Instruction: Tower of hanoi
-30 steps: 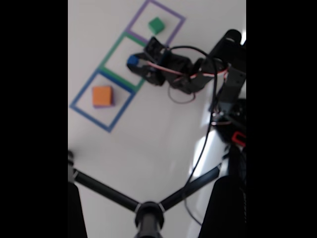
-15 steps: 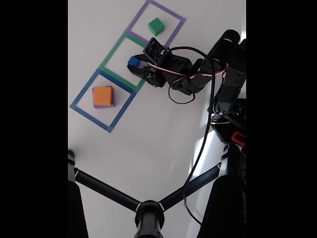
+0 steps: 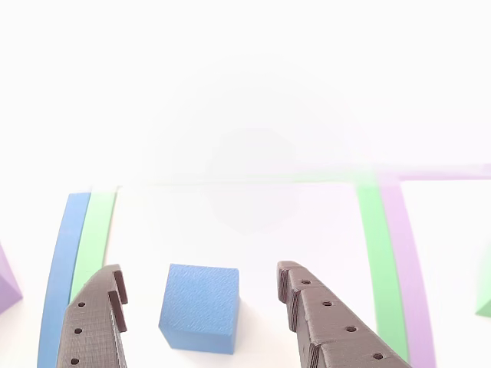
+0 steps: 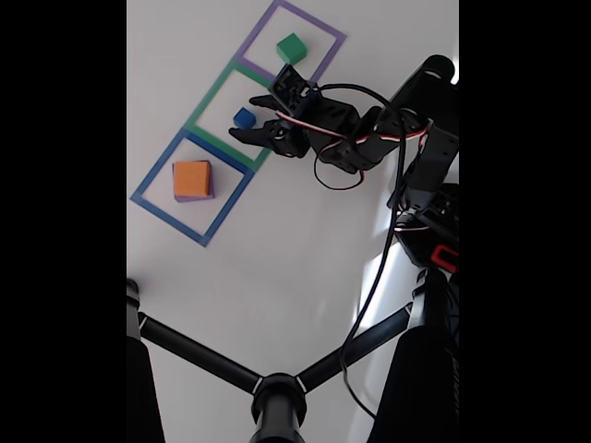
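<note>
A small blue cube (image 4: 244,117) rests on the white table inside the green tape square (image 4: 209,95). My gripper (image 4: 243,115) is open, one finger on each side of the cube and neither touching it. The other view shows the blue cube (image 3: 199,307) between the two dark fingers (image 3: 322,314) of the gripper (image 3: 201,273), with gaps on both sides. A green cube (image 4: 291,48) sits in the purple tape square (image 4: 319,26). An orange cube (image 4: 191,178) lies on a purple block in the blue tape square (image 4: 152,175).
Black tripod legs (image 4: 277,397) cross the bottom of the fixed view. The arm's base and cables (image 4: 425,185) stand at the right. Bare white table lies below the squares. In the other view, a purple block's edge (image 3: 6,285) shows at far left.
The gripper has opened and let go of the blue cube, which now sits in the green square. The fingers have spread to either side of it.
</note>
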Controlling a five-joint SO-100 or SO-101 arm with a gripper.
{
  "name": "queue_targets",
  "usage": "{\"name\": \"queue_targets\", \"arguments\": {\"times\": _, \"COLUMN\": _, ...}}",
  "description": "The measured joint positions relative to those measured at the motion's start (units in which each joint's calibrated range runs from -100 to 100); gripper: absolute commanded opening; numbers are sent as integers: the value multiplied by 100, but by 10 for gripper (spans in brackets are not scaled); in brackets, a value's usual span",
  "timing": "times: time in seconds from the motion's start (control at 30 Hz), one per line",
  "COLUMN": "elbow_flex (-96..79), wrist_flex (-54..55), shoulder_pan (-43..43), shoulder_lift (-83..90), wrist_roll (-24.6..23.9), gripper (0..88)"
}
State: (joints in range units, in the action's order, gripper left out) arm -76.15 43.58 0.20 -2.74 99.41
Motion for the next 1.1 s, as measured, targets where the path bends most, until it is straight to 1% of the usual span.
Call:
{"name": "queue_targets", "arguments": {"times": 0.07, "elbow_flex": 0, "wrist_flex": -417, "shoulder_pan": 82, "shoulder_lift": 431, "wrist_roll": 0, "gripper": 214}}
{"name": "queue_targets", "arguments": {"times": 0.17, "elbow_flex": 9, "wrist_flex": -1396, "shoulder_pan": 98, "shoulder_lift": 1359, "wrist_roll": 0, "gripper": 177}}
{"name": "queue_targets", "arguments": {"times": 0.23, "elbow_flex": 87, "wrist_flex": -2231, "shoulder_pan": 106, "shoulder_lift": 2060, "wrist_roll": 0, "gripper": 119}}
{"name": "queue_targets", "arguments": {"times": 0.27, "elbow_flex": 113, "wrist_flex": -2697, "shoulder_pan": 156, "shoulder_lift": 2423, "wrist_roll": 0, "gripper": 74}}
{"name": "queue_targets", "arguments": {"times": 0.3, "elbow_flex": 157, "wrist_flex": -3162, "shoulder_pan": 221, "shoulder_lift": 2786, "wrist_roll": 0, "gripper": 53}}
{"name": "queue_targets", "arguments": {"times": 0.43, "elbow_flex": 305, "wrist_flex": -4888, "shoulder_pan": 467, "shoulder_lift": 4010, "wrist_roll": 0, "gripper": 31}}
{"name": "queue_targets", "arguments": {"times": 0.57, "elbow_flex": 714, "wrist_flex": -6284, "shoulder_pan": 786, "shoulder_lift": 4728, "wrist_roll": 0, "gripper": 18}}
{"name": "queue_targets", "arguments": {"times": 0.73, "elbow_flex": 1967, "wrist_flex": -8202, "shoulder_pan": 1007, "shoulder_lift": 5116, "wrist_roll": 0, "gripper": 8}}
{"name": "queue_targets", "arguments": {"times": 0.77, "elbow_flex": 2306, "wrist_flex": -8620, "shoulder_pan": 1064, "shoulder_lift": 5158, "wrist_roll": 59, "gripper": 8}}
{"name": "queue_targets", "arguments": {"times": 0.93, "elbow_flex": 4108, "wrist_flex": -10602, "shoulder_pan": 1334, "shoulder_lift": 5167, "wrist_roll": 0, "gripper": 2}}
{"name": "queue_targets", "arguments": {"times": 1.03, "elbow_flex": 5205, "wrist_flex": -11621, "shoulder_pan": 1424, "shoulder_lift": 5125, "wrist_roll": 59, "gripper": 5}}
{"name": "queue_targets", "arguments": {"times": 1.1, "elbow_flex": 5753, "wrist_flex": -12143, "shoulder_pan": 1555, "shoulder_lift": 5125, "wrist_roll": 0, "gripper": 10}}
